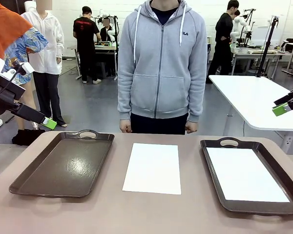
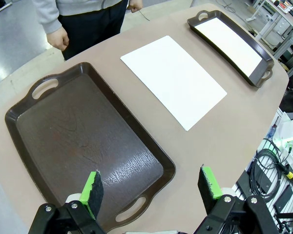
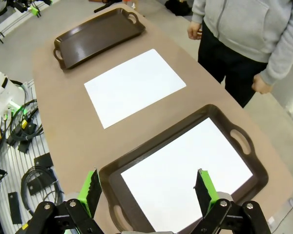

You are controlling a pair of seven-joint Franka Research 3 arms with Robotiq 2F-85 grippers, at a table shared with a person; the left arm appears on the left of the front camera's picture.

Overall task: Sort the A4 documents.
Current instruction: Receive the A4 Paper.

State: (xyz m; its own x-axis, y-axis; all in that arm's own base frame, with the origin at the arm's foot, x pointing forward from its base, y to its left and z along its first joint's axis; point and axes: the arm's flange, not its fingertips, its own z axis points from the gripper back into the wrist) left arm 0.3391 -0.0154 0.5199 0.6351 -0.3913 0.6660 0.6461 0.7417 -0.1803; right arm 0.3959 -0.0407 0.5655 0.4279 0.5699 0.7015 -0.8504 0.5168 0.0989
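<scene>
Two A4 documents, plain white and blank, thin and flat, with neat straight edges. In the middle, the first sheet [image 1: 153,167], flat on the bare brown table [image 1: 136,214], between two dark brown trays and touching neither. Over on the right, the second sheet [image 1: 245,174], flat on the floor of the right tray [image 1: 212,146], a bit smaller than that floor, with a dark strip showing all around it. Over on the left, the left tray [image 1: 63,165], shiny dark floor, a handle hole at each end.

Up in the air on that tray's side, the left gripper [image 2: 153,189], green-padded fingers [image 2: 93,191] spread wide apart, nothing between them. Up in the air on the other side, the right gripper [image 3: 149,190], fingers [image 3: 203,187] spread wide apart too, nothing between them.

At the far side of the table, a person in a grey hoodie [image 1: 161,63], right behind the middle sheet, arms down, one hand [image 1: 125,126] and the other hand [image 1: 191,127] curled, close to the table edge.
</scene>
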